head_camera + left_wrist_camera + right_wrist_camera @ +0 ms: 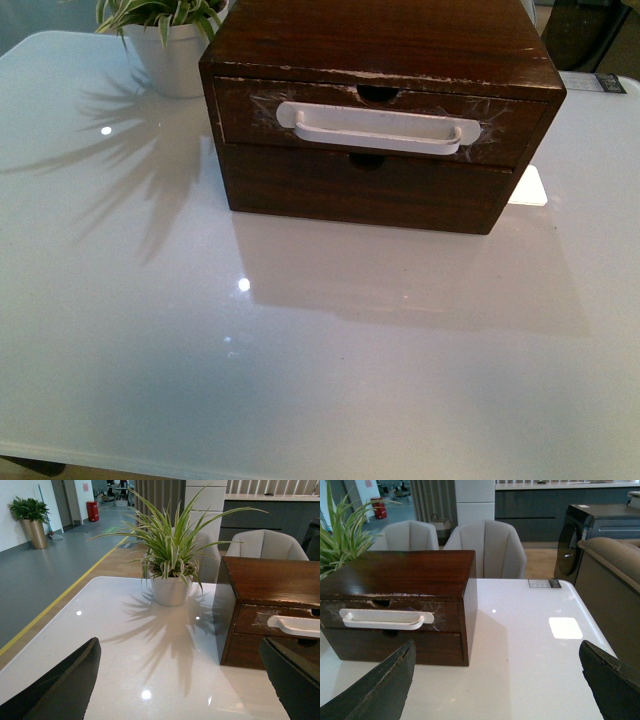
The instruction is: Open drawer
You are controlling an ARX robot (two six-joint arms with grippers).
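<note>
A dark-brown wooden chest (380,40) stands at the back of the white table (300,350). Its upper drawer (250,115) is shut; it carries a long white bar handle (375,128), whitish scratches and a half-round notch in its top edge. The same drawer (255,620) shows in the left wrist view and again, as drawer (447,614), in the right wrist view. My left gripper (185,680) is open over bare table, to the left of the chest. My right gripper (502,680) is open, off the chest's right corner. Neither arm shows in the front view.
Below the drawer is a plain dark front (370,190) without a handle. A potted striped plant (175,40) in a white pot stands left of the chest. A small card (545,583) lies near the far right table edge. Chairs (485,547) stand beyond the table.
</note>
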